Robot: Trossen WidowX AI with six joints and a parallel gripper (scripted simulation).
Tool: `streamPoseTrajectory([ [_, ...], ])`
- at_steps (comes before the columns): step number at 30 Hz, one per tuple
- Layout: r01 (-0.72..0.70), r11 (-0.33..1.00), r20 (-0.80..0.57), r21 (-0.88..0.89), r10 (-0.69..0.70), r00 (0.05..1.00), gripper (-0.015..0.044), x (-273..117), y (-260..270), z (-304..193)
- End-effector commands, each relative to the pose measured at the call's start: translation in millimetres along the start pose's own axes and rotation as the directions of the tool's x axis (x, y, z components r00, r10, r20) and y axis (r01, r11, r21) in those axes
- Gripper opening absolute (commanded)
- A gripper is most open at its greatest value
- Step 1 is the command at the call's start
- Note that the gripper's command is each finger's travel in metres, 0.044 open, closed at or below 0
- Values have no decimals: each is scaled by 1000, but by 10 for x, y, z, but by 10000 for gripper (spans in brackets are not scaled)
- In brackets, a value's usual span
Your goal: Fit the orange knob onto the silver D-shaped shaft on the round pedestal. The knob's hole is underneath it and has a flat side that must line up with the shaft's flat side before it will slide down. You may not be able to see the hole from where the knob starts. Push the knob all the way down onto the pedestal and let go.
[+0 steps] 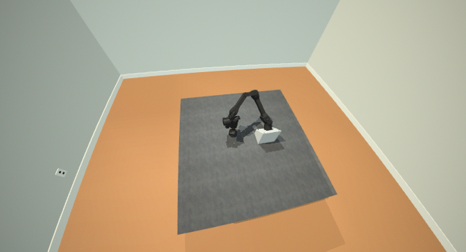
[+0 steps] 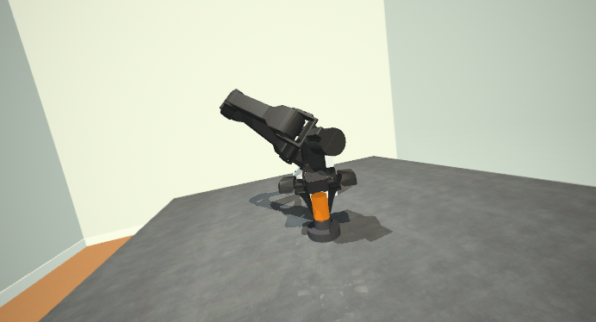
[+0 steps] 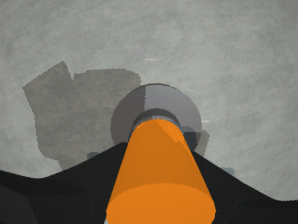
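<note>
The orange knob [image 2: 320, 207] [image 3: 161, 167] stands nearly upright, leaning slightly in the exterior view. My gripper [image 2: 321, 211] [image 3: 157, 152] is shut on it, with one finger on each side. The dark round pedestal [image 2: 324, 234] [image 3: 170, 100] [image 1: 232, 136] is directly under the knob. The knob's lower end meets the top of the pedestal's raised collar [image 2: 322, 225], with no gap that I can make out. The silver shaft does not show; the knob and collar hide it. The hole and both flat sides are hidden, so their alignment cannot be seen.
The arm's white base block [image 1: 268, 136] stands to the right of the pedestal in the top view. The arm arches over from it. All stand on a grey table top [image 1: 215, 184]. Shadows of the arm fall around the pedestal.
</note>
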State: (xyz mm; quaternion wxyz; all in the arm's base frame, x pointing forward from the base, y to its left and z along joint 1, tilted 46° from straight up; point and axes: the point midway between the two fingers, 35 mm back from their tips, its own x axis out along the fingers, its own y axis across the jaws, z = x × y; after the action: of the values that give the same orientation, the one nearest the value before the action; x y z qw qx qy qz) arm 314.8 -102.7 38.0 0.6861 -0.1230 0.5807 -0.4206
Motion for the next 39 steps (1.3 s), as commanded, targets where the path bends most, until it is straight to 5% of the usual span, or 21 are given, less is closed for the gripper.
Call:
streamPoseTrajectory([
  [1,2,1000,0,-29,-2,1000,0,25,7,-7],
  [8,0,1000,0,-5,0,1000,0,6,-1,-1],
  [25,0,1000,0,-5,0,1000,440,6,-1,-1],
  [34,0,1000,0,-5,0,1000,440,-18,2,3],
  [39,-6,1000,-2,-8,6,1000,440,-708,30,20],
])
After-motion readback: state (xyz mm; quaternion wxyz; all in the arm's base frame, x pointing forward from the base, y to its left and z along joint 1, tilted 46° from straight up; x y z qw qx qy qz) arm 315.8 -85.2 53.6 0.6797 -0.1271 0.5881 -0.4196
